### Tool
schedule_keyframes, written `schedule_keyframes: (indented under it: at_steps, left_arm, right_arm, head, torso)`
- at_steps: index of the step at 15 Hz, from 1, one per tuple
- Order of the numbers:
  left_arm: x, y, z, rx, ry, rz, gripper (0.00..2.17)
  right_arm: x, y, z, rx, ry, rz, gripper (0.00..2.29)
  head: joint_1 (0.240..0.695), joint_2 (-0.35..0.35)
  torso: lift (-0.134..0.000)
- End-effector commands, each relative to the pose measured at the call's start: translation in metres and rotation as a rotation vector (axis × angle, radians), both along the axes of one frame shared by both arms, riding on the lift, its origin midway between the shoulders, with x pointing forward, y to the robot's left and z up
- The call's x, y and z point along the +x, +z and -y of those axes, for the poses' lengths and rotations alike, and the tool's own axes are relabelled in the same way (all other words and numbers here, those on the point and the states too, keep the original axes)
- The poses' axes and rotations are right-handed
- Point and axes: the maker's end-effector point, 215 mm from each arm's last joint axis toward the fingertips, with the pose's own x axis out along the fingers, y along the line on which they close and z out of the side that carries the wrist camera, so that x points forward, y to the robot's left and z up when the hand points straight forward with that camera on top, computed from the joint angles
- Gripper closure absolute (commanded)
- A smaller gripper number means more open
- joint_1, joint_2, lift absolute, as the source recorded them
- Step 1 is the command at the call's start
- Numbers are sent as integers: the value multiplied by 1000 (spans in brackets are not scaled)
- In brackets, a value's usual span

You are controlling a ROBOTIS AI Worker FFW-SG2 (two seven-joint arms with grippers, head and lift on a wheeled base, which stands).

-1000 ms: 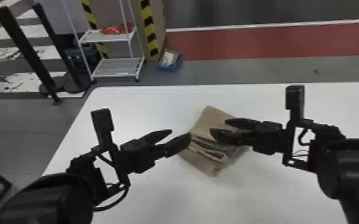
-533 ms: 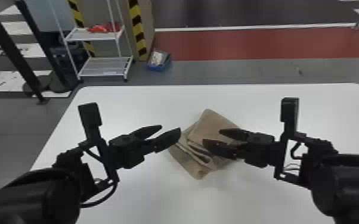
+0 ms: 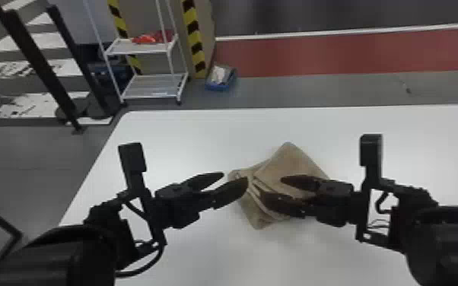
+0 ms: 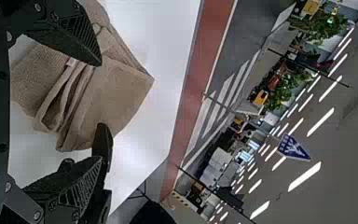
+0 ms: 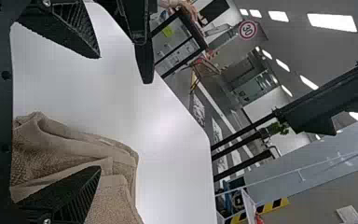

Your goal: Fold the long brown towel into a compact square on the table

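Observation:
The brown towel lies folded in a layered bundle on the white table, turned cornerwise. My left gripper stands open at the towel's left edge in the head view. Over the towel's right half is my right gripper, also open, hiding part of the folds. In the left wrist view, the left gripper has its fingers spread with the towel and its stacked folds beyond them. The right wrist view has the right gripper spread, one finger in front of the towel.
A white wheeled shelf holding a red item stands on the floor behind the table's left corner. Beside it is a blue box. The two grippers face each other a short distance apart over the table.
The head view has shifted, carrying table and towel across it. My left gripper now sits slightly nearer the towel's left edge than half a second ago. Both grippers remain open.

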Motion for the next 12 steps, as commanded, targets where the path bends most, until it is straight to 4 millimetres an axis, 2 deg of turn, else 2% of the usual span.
schedule_keyframes:
  at_steps: [1, 7, 12]
  left_arm:
    - [-4, -1, 0, -1, -1, -3, 198]
    - [-23, 0, -4, 13, 8, -14, 198]
    - [-25, -1, -5, 13, 15, -22, 198]
  right_arm:
    - [1, 18, -1, 51, 2, 26, 33]
    - [9, 48, -4, 146, -2, 101, 33]
    - [8, 69, -8, 216, 14, 128, 33]
  head:
    - [695, 172]
    - [695, 177]
    - [695, 189]
  torso:
    - [-124]
    - [-124]
    - [-124]
